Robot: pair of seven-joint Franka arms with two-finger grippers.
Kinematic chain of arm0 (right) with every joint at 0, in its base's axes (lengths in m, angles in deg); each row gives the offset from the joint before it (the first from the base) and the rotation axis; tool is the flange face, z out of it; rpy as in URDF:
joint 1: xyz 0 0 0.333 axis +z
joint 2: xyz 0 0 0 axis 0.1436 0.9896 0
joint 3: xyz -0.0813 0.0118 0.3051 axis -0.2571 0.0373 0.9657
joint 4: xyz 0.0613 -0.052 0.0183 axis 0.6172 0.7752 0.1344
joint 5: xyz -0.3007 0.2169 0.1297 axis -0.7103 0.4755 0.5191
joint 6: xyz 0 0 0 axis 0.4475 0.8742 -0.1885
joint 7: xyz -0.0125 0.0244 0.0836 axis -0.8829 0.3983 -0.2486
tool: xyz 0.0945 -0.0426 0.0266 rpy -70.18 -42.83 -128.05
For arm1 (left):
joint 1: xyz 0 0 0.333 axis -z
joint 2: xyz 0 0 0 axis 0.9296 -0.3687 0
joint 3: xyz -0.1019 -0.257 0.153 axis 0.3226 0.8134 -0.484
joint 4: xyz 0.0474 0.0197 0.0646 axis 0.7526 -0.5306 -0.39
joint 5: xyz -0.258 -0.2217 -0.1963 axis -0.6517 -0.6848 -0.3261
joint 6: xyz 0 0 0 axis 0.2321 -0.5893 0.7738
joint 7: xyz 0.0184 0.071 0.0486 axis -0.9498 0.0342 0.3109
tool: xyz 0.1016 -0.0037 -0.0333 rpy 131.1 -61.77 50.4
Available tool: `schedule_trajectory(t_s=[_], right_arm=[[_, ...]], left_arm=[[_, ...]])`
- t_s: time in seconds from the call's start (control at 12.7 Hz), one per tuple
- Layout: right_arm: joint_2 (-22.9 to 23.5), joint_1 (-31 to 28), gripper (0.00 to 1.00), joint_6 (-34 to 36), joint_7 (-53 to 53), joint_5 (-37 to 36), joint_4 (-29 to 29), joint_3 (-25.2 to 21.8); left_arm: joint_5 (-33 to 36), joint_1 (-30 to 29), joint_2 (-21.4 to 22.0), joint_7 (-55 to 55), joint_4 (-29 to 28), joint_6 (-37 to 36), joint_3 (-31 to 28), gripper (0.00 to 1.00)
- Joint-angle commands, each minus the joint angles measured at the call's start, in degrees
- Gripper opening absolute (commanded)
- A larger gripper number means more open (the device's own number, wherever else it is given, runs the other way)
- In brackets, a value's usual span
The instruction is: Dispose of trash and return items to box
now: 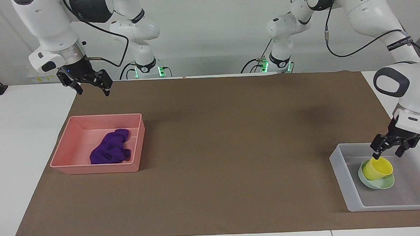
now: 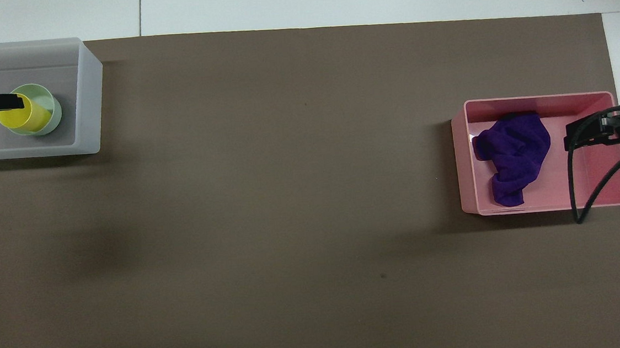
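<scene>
purple cloth (image 1: pixel 111 151) crumpled in pink bin | yellow cup (image 1: pixel 377 168) tilted in green bowl (image 1: pixel 378 183) | both in box (image 1: pixel 346 182)

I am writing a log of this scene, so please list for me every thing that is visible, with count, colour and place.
Cloth: one, deep purple, crumpled in the pink bin.
Bin: one, pink, at the right arm's end of the table.
Cup: one, yellow, tilted in the green bowl.
Bowl: one, pale mint green, in the grey tray.
Tray: one, translucent whitish-grey, at the left arm's end.
Mat: one, brown, covering the white table.
Left end effector: open, over the tray just above the cup, apart from it.
Right end effector: open, raised above the table near the bin's robot-side edge.
</scene>
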Motion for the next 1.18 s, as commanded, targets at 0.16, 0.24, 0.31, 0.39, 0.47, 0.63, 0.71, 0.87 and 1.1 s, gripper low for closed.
schedule_trajectory(t_s=[0.16, 0.24, 0.31, 0.39, 0.47, 0.63, 0.71, 0.87, 1.1], right_arm=[[-0.8, -0.8, 1.0, 0.5, 1.3, 1.3, 0.8, 0.1], [-0.8, -0.8, 1.0, 0.5, 1.3, 1.2, 0.8, 0.1], [-0.8, -0.7, 1.0, 0.5, 1.4, 1.3, 0.8, 0.1], [-0.8, -0.7, 1.0, 0.5, 1.4, 1.2, 0.8, 0.1], [-0.8, -0.7, 1.0, 0.5, 1.4, 1.3, 0.8, 0.1], [-0.8, -0.7, 1.0, 0.5, 1.4, 1.3, 0.8, 0.1], [-0.8, -0.7, 1.0, 0.5, 1.4, 1.2, 0.8, 0.1], [-0.8, -0.7, 1.0, 0.5, 1.4, 1.3, 0.8, 0.1], [-0.8, -0.7, 1.0, 0.5, 1.4, 1.3, 0.8, 0.1]], left_arm=[[-0.6, 5.8, 18.3, -0.7, -18.3, -2.9, -0.9, 1.0], [-0.6, 6.9, 21.2, -0.6, -20.5, -3.8, -0.9, 1.0], [-0.5, 8.0, 22.9, -0.2, -21.2, -5.4, -0.8, 1.0], [0.4, 9.4, 24.3, 1.2, -21.2, -8.0, -0.8, 1.0], [4.2, 11.3, 25.3, 4.2, -21.1, -9.7, -0.7, 1.0], [6.8, 14.8, 25.3, 11.1, -19.4, -12.5, -0.5, 1.0], [6.8, 15.2, 24.7, 11.3, -17.3, -14.4, -0.5, 1.0], [6.8, 15.4, 22.4, 11.2, -11.1, -18.9, -0.4, 1.0], [6.8, 15.4, 19.5, 11.2, -0.5, -29.4, -0.3, 1.0]])
